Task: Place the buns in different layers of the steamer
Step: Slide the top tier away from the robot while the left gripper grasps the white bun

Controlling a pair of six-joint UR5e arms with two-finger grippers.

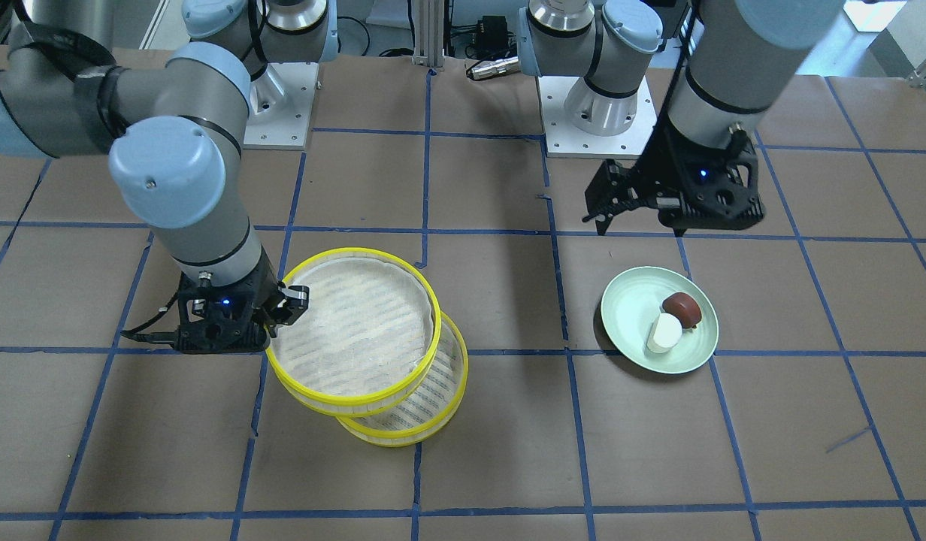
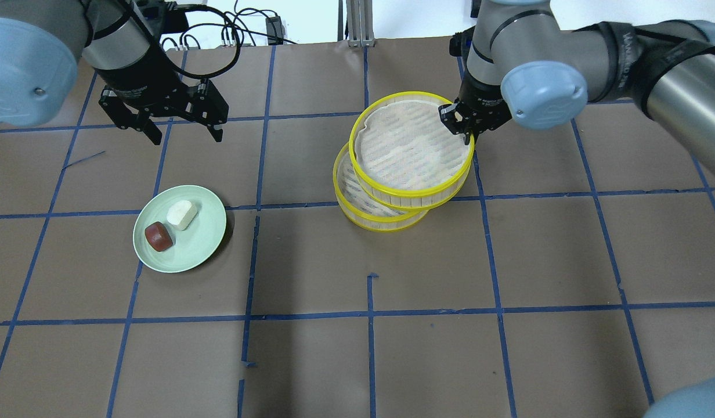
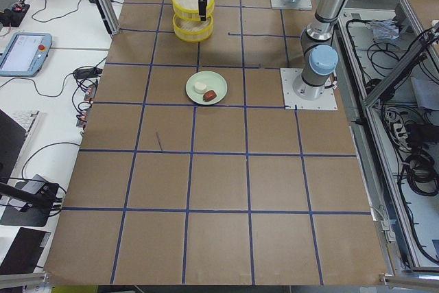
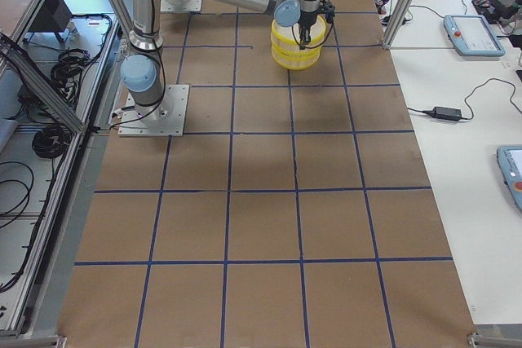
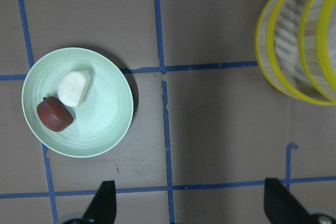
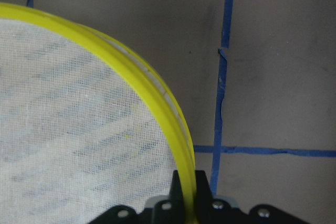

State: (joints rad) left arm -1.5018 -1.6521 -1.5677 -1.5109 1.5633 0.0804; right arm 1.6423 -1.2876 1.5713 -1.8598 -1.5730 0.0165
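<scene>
**Front-facing view.** The right gripper (image 1: 296, 302) is clamped on the yellow rim of the upper tray (image 1: 354, 323). This tray overlaps the lower tray (image 1: 437, 406) and sits displaced toward the gripper; whether the two touch cannot be told. The left gripper (image 1: 637, 224) hangs above the table (image 1: 508, 451) with its fingers spread and nothing between them, on the robot's side of the green plate (image 1: 628, 342). The white bun (image 1: 664, 332) and the brown bun (image 1: 682, 309) lie on the plate, touching each other.

**Overhead view.** The plate is well apart from the trays. Both tray liners are bare. A black strap (image 2: 630, 42) on the right arm bears pale lettering too small to read.

**Exterior left view.** The plate lies nearer the camera and the trays lie beyond it, under the far arm.

**Exterior right view.** The near arm reaches to the trays.

**Left wrist view.** Two fingertips stand wide apart at the lower edge. The plate with both buns is at left and the trays are at right.

**Right wrist view.** The fingers pinch the upper tray's rim, one inside and one outside.
</scene>
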